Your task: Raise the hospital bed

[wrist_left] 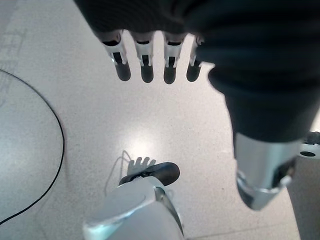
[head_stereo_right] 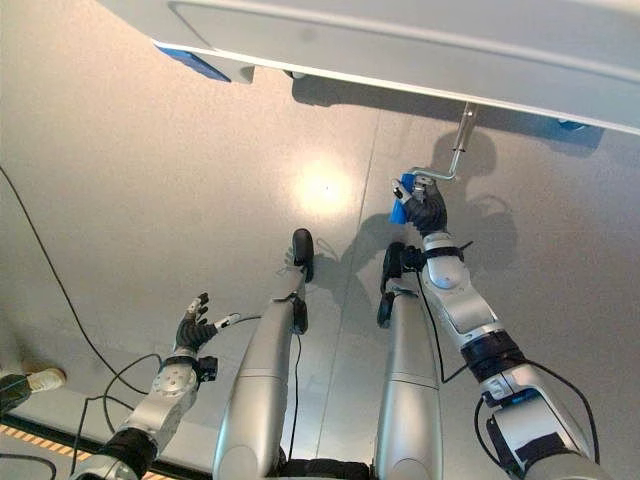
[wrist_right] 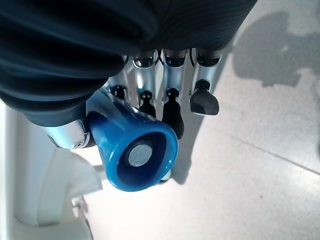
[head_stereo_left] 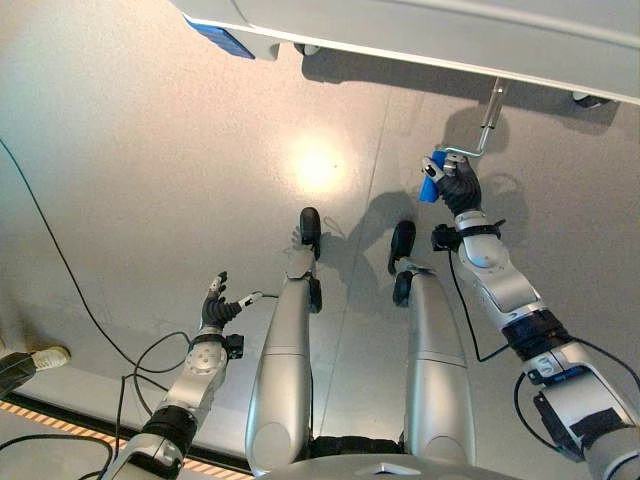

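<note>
Seen from the robot's head, looking down at a pale grey floor [head_stereo_left: 150,150]. Across the top runs the light underside edge of the hospital bed [head_stereo_left: 420,35]. A thin metal crank [head_stereo_left: 490,120] hangs down from that edge and bends sideways to end in a blue handle [head_stereo_left: 431,182].

The right robot hand [head_stereo_left: 458,188] is reached up and forward, its fingers curled round the blue handle — the wrist view shows the handle [wrist_right: 134,150] lying across the palm, dark fingertips [wrist_right: 172,117] wrapped over it and the thumb beside it. The left robot hand [head_stereo_left: 215,305] hangs low by the robot's side, well above the floor, fingers straight and relaxed, holding nothing.

The bed looks not yet raised; judging by the grip, cranking is the step in hand.

What could go wrong: the handle is smooth and flares at its end, and though it seems held nearer the shaft than that end, the fingers may slide off as the crank turns. The right arm is nearly at full stretch — the far side of the circle may lie beyond reach and pull the grip loose. Turning the wrong way would lower the bed instead. The wrist may also knock the bed's edge at the top of the turn.
</note>
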Controlling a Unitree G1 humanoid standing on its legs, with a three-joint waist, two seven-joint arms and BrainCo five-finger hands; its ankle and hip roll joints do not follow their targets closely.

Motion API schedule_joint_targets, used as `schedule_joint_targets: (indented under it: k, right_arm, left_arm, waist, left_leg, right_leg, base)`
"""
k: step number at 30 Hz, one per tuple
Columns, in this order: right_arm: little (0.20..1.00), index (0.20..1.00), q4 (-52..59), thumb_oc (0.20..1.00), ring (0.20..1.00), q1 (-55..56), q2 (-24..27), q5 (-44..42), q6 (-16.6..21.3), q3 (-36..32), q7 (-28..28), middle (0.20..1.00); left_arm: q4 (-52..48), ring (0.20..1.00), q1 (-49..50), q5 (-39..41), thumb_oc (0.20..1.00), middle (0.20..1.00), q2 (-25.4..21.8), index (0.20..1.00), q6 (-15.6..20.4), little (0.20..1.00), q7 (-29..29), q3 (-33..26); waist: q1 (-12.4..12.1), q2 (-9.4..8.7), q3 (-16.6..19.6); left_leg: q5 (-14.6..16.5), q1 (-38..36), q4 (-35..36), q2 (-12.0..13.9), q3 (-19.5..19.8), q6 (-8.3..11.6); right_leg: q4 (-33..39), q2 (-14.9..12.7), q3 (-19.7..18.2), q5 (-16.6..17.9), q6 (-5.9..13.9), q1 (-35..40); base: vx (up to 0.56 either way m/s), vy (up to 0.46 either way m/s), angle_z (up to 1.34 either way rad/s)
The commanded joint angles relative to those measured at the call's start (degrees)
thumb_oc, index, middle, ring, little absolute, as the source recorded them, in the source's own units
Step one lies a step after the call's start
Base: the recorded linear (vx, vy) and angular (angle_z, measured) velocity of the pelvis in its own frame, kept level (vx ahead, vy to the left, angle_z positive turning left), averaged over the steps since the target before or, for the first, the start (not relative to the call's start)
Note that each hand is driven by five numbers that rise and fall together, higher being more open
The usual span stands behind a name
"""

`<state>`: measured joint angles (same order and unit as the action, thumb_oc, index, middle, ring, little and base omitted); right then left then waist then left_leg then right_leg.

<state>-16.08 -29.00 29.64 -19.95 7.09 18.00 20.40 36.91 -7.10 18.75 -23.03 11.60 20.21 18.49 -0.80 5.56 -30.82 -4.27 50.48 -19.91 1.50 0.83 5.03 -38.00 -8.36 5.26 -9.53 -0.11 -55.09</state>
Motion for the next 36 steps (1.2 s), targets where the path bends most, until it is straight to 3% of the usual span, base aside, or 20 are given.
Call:
schedule_joint_targets:
  k: [1, 14, 25, 29, 36]
  right_arm:
    - [0.2, 0.2, 12.88, 0.2, 0.2, -3.95, 2.85, -2.1, 11.66, -10.34, 3.02, 0.2]
    - [0.2, 0.2, 13.52, 0.2, 0.2, 4.59, 1.82, -1.35, 13.3, -19.23, 7.34, 0.2]
    - [0.2, 0.2, 8.65, 0.2, 0.2, 8.04, 2.64, 4.16, 10.48, -22.48, 11.7, 0.2]
    - [0.2, 0.2, 5.79, 0.2, 0.2, 9.34, 3.89, 10.89, 7.2, -23.67, 15.32, 0.2]
    - [0.2, 0.2, 0.09, 0.2, 0.2, 8.33, 4.92, 14.57, 3.57, -24.42, 18.38, 0.2]
  left_arm:
    - [0.89, 1.0, 3.42, -1.72, 1.0, 1.0, 0.92, 1.0, 0.03, 1.0, 0.03, -1.06]
    - [3.28, 1.0, 4.0, -2.17, 1.0, 1.0, 2.3, 1.0, 0.14, 1.0, -0.31, -2.72]
    - [3.37, 1.0, 4.22, -2.48, 1.0, 1.0, 2.83, 1.0, 0.55, 1.0, 0.13, -3.22]
    - [3.29, 1.0, 4.29, -3.43, 1.0, 1.0, 2.87, 1.0, 0.58, 1.0, 0.92, -3.35]
    - [2.11, 1.0, 4.88, -3.59, 1.0, 1.0, 2.61, 1.0, 0.79, 1.0, 1.82, -3.29]
  waist:
    - [2.41, 0.68, 1.03]
    - [3.96, -0.26, 1.03]
    - [5.12, -0.95, 1.03]
    - [5.32, -1.08, 1.03]
    - [4.98, -0.8, 1.03]
  left_leg:
    - [1.98, -2.5, -2.35, -0.14, -0.32, 0.93]
    - [0.81, -8.72, 2.9, 0.72, -1.75, 0.77]
    - [1.1, -11.08, 3.84, 1.05, -2.9, 0.33]
    - [1.31, -10.61, 3.51, 1.02, -3.27, 0.25]
    - [1.72, -8.85, 2.13, 0.86, -3.15, 0.27]
  right_leg:
    - [7.33, -0.66, -3.96, 7.12, 7.6, 3.25]
    - [12.89, 0.54, -4.91, 9.27, 8.3, 8.16]
    - [15.69, 1.11, -6.3, 10.82, 8.59, 10.2]
    - [16.22, 1.19, -6.78, 11.21, 8.66, 9.84]
    - [15.68, 1.11, -6.86, 11.19, 8.53, 8.61]
  base:
    - [0.0, 0.0, 0.0]
    - [0.0, -0.005, -0.08]
    - [-0.01, 0.001, -0.09]
    - [0.0, 0.011, -0.05]
    - [0.0, 0.0, 0.0]
